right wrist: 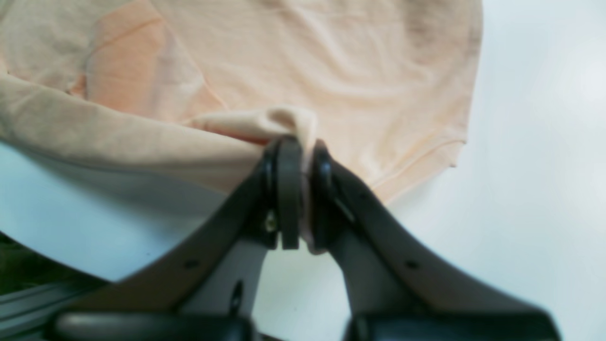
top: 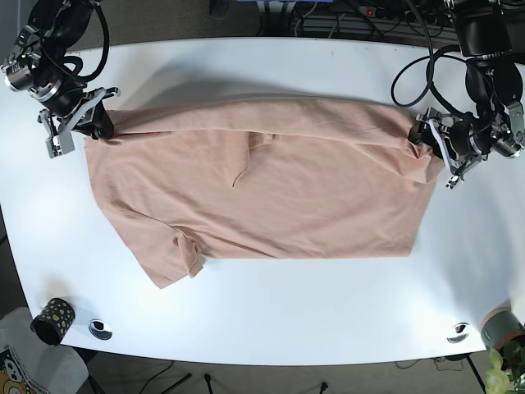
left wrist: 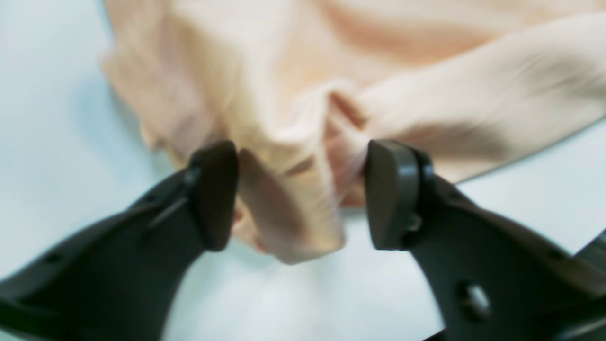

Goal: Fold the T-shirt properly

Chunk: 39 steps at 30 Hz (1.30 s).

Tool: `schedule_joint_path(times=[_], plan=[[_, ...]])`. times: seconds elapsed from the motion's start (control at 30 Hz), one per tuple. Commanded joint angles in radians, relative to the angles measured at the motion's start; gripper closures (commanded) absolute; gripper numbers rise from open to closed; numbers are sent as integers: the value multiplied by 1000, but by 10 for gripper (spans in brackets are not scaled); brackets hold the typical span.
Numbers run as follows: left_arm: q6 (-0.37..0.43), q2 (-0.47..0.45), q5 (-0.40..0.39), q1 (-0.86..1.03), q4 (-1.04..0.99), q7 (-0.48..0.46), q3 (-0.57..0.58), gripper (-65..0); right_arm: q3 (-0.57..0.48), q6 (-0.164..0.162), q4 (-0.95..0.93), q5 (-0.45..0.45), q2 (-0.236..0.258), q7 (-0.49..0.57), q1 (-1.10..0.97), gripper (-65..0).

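**While both arms sit at the shirt's ends**

White worktop (top: 271, 320) carries the peach T-shirt (top: 271, 189), spread wide across its middle, far edge folded over. Right tool (right wrist: 303, 199), at scene left, is clamped tight on a fabric corner. Left tool (left wrist: 300, 194), scene right, jaws spread wide with bunched fabric between them.

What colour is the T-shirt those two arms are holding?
The T-shirt is a plain pale peach, no pattern visible; the base view shows it best.
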Motion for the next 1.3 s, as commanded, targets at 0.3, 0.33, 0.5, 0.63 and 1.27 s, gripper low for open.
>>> schedule_joint_path(times=[0.3, 0.33, 0.5, 0.63, 1.27], plan=[[-1, -44, 102, -9, 135, -15, -31, -28, 6, 1, 16, 19, 17, 17, 5, 0], [-1, -56, 100, 11, 173, -15, -45, -28, 6, 1, 16, 20, 17, 17, 4, 0], [-1, -71, 95, 61, 321, -6, -88, -28, 7, 1, 16, 24, 17, 17, 2, 0], [-1, -102, 97, 93, 410, 74, -128, -26, 12, 1, 17, 25, 18, 17, -2, 0], [-1, -10, 102, 29, 394, 109, -194, -446, 7, 1, 17, 20, 18, 17, -21, 0]])
